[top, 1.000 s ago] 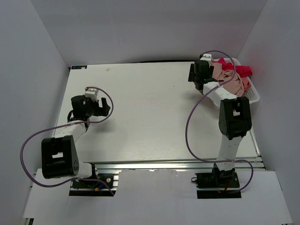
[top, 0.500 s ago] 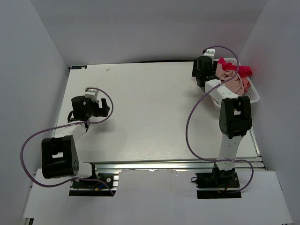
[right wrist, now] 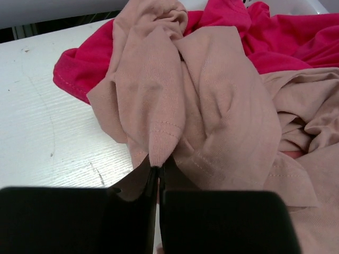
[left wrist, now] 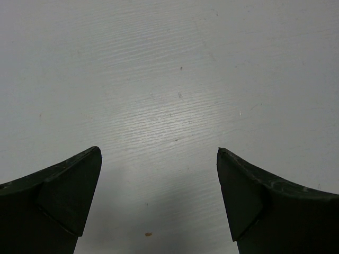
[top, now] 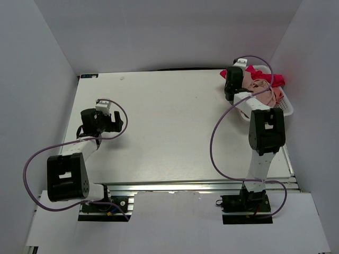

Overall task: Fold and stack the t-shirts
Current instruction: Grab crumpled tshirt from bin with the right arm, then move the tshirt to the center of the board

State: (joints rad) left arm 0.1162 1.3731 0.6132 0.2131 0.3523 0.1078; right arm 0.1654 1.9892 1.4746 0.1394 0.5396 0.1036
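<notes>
While the left gripper [left wrist: 159, 154] gapes, the right gripper [right wrist: 158, 173] pinches a t-shirt [right wrist: 212, 116] hem.

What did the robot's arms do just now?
The right hand slid a bit to the right, toward the basket, and is pinching a fold of the pink t-shirt. The left hand stayed open over the table.

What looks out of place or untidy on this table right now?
The t-shirts are a crumpled heap in the white basket at the far right corner; the magenta one spills onto the table. The right gripper pinches a fold of a pink shirt. Nothing looks damaged.
</notes>
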